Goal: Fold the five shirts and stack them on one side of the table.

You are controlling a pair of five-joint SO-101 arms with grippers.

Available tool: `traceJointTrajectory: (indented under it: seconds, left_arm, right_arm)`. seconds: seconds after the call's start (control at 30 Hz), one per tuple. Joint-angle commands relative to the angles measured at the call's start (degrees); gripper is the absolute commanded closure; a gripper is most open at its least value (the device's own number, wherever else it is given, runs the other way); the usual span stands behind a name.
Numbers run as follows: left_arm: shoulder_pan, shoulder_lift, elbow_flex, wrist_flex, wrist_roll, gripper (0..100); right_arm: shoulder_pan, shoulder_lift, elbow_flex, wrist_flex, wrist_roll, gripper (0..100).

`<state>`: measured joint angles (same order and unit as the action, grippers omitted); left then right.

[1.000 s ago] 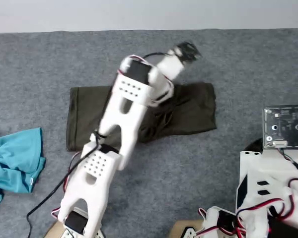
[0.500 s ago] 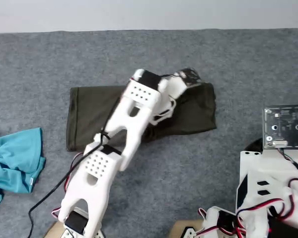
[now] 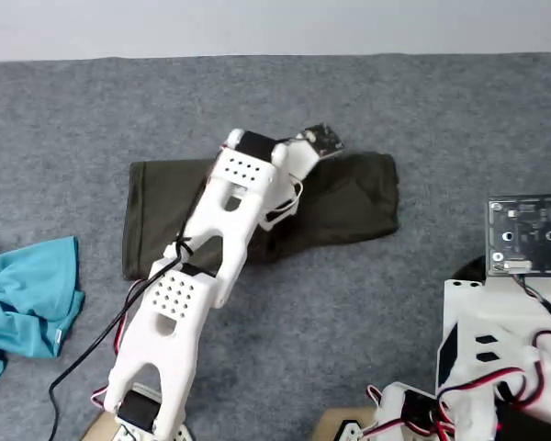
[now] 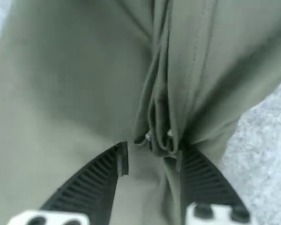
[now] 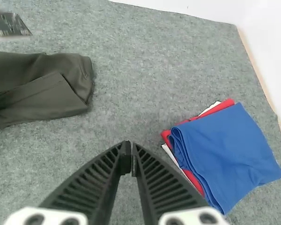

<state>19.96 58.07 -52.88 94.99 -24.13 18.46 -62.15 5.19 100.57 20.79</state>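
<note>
Loosely folded, the dark olive shirt [image 3: 349, 197] bunches between the left tool [image 4: 150, 152].

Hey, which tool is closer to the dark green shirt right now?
Left. The left tool straddles a bunched fold of the dark green shirt; the right tool hangs shut over bare carpet, apart from it.
</note>
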Motion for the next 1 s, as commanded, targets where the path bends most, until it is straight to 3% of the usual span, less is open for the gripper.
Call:
traceJointTrajectory:
  seconds: [0.0, 0.13, 0.37, 0.63, 0.83, 0.97]
  left_arm:
    - [0.79, -0.09, -0.57, -0.62, 0.0, 86]
    - [2.37, -0.09, -1.98, 1.41, -0.09, 86]
    - [2.11, -1.41, -15.43, 5.63, 2.02, 86]
    - [0.44, -9.67, -16.48, 5.63, 4.84, 86]
    - [-4.4, -16.09, -16.4, 5.63, 9.58, 86]
    - [-8.79, -20.75, -16.4, 5.63, 17.14, 86]
  right_arm:
    - [0.84, -0.04, 0.09, 2.24, 0.62, 98.3]
    - [0.84, -0.04, 0.09, 2.24, 0.62, 98.3]
    - [0.84, 0.4, 0.09, 2.24, 0.53, 98.3]
    - [0.57, 2.07, 0.18, 1.19, 0.35, 98.3]
    - [0.4, 13.58, 0.18, -6.29, -1.76, 98.3]
    - [-5.49, 25.45, 0.09, -15.25, -3.69, 98.3]
